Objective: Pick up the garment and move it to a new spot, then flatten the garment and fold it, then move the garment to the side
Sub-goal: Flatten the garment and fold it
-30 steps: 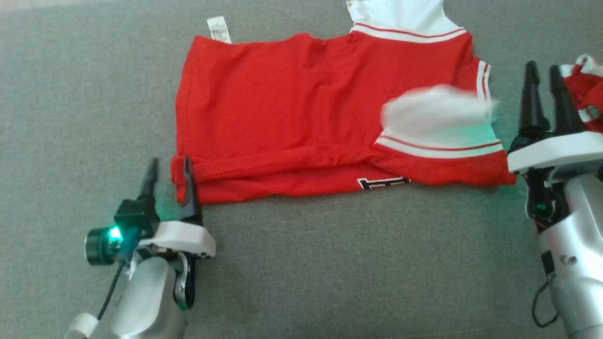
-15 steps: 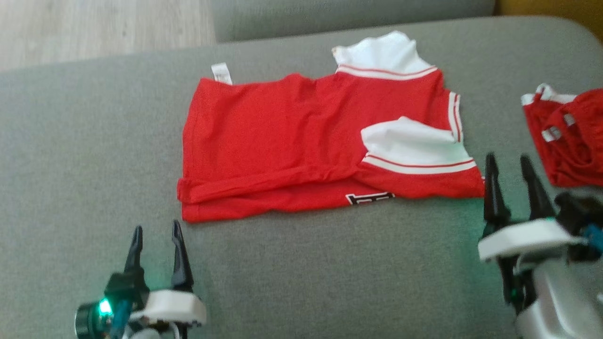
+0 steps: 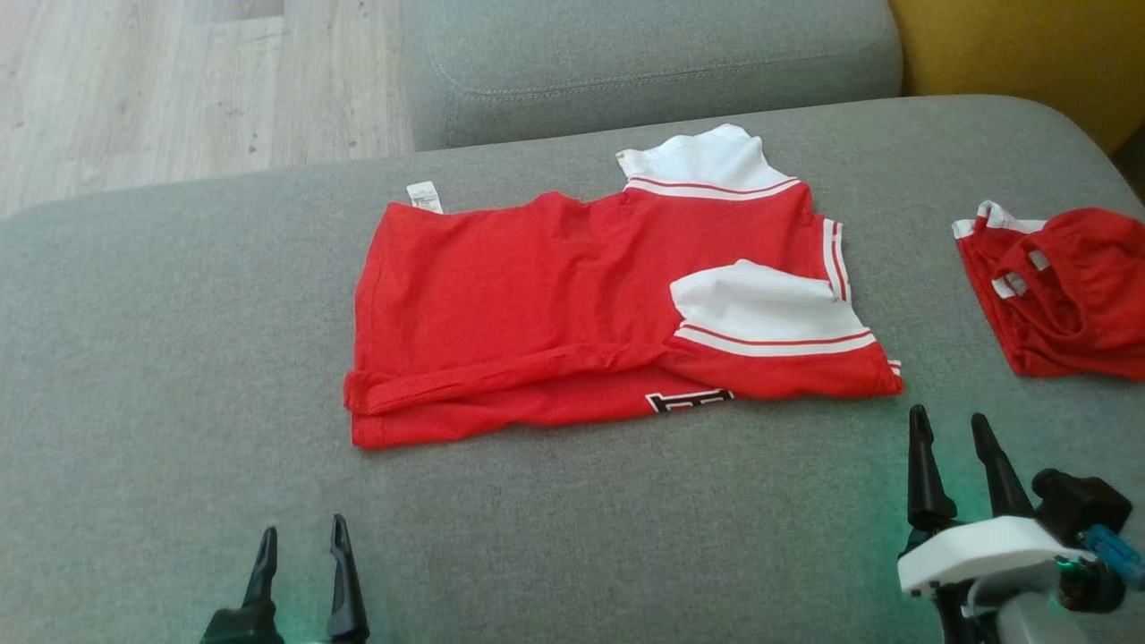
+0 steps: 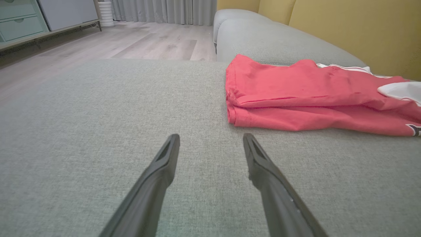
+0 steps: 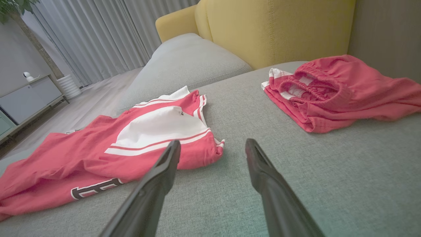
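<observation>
While jaws gape, garment [image 3: 537,304] lies beyond, apart

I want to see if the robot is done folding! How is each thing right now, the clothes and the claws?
red shirt: folded over, lying flat on the sofa, one white sleeve on top.
white tag: sticking out from the shirt's far edge.
red shorts: bunched up, apart from the shirt.
left claw: open, empty, off the shirt.
right claw: open, empty, off the shirt.
</observation>
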